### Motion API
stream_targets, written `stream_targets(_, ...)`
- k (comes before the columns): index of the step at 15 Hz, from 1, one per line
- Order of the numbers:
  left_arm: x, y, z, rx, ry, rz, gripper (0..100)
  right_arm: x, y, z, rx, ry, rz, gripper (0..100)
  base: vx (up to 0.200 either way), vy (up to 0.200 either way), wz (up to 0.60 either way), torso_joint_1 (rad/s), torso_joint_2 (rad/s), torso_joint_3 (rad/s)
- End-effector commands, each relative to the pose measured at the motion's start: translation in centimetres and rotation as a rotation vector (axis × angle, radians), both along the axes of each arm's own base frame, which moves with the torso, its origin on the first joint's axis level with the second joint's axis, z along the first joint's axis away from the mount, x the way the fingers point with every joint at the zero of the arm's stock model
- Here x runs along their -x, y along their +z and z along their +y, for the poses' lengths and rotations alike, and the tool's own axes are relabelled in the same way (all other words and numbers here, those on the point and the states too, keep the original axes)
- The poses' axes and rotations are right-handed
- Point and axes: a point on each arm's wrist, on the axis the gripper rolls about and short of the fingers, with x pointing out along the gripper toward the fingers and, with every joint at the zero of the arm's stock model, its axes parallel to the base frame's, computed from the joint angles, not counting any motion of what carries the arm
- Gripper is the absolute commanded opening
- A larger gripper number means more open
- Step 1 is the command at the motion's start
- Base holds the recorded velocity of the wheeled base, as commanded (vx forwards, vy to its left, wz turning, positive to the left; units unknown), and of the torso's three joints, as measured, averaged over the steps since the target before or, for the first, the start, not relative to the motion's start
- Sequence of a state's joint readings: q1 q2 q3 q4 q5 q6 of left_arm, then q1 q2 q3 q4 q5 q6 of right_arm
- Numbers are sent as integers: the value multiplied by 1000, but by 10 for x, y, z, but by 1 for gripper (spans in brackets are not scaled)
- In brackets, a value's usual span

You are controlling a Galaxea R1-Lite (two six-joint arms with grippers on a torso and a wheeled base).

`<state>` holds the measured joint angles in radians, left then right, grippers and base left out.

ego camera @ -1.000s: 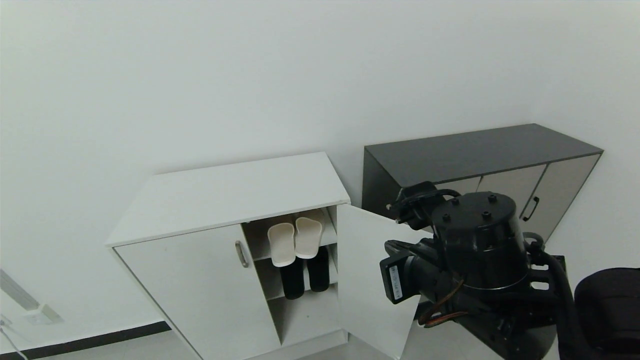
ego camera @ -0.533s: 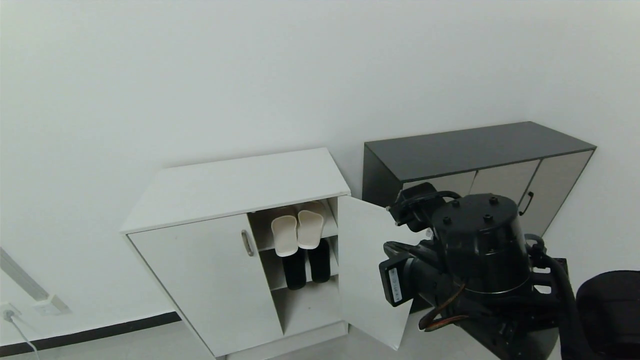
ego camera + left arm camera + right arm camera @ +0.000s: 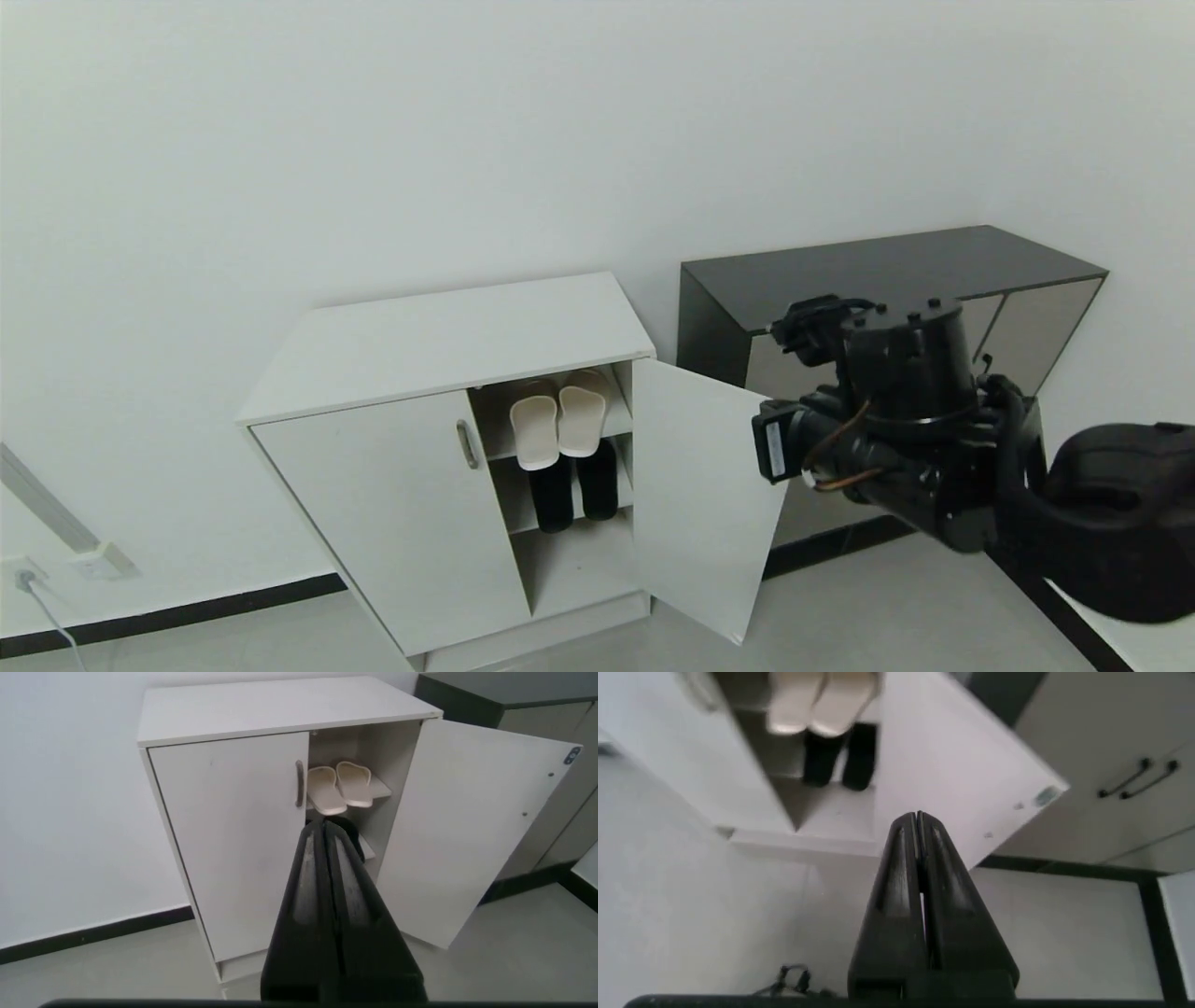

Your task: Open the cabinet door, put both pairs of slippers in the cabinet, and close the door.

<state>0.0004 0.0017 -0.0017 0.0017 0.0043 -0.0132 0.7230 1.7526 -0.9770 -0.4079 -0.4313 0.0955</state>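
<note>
Two pairs of slippers sit inside the white cabinet (image 3: 448,341), which stands on the floor (image 3: 868,616) against the wall (image 3: 560,140). The cream slippers (image 3: 560,425) lie side by side on the upper shelf, touching each other, with their ends jutting out past the shelf's front edge. The black slippers (image 3: 574,490) rest on the shelf directly below them, also side by side. The right door (image 3: 700,495) is swung wide open, while the left door (image 3: 401,513) is shut, its handle (image 3: 464,444) upright near the inner edge. The left gripper (image 3: 323,833) is empty, with its fingers (image 3: 308,887) pressed together. It hangs well back from the cabinet and points at the front, about where the shut door's edge meets the open compartment. The right gripper (image 3: 917,819) is also empty and its fingers are likewise closed flat against each other. It points toward the lower part of the open door, and whether it touches the panel cannot be told. In the head view the right arm (image 3: 896,420) is raised just beside the open door's free edge, in front of a dark cabinet (image 3: 887,266) that stands next to the white one. A black baseboard (image 3: 168,630) runs along the foot of the wall.
</note>
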Motion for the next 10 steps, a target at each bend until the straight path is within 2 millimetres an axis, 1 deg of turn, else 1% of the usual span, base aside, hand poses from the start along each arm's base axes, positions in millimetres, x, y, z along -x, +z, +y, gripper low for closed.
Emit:
stream_targets(1,0,0,0,1,1,0,0,-54,-5,-18,-15,-87,5,0,0,0,0,0,0,0)
stream_targets(4,0,0,0,1,1,0,0,-95,-13,-31,-36,-114,26,0,0,0,0,0,0,0)
stream_targets(6,0,0,0,1,1,0,0,-118,-20,-33,-48,-126,27,0,0,0,0,0,0,0)
stream_targets(8,0,0,0,1,1,0,0,-141,-31,-39,-61,-131,36,0,0,0,0,0,0,0)
stream_targets(10,0,0,0,1,0,0,0,-162,-48,-46,-57,-168,51,0,0,0,0,0,0,0)
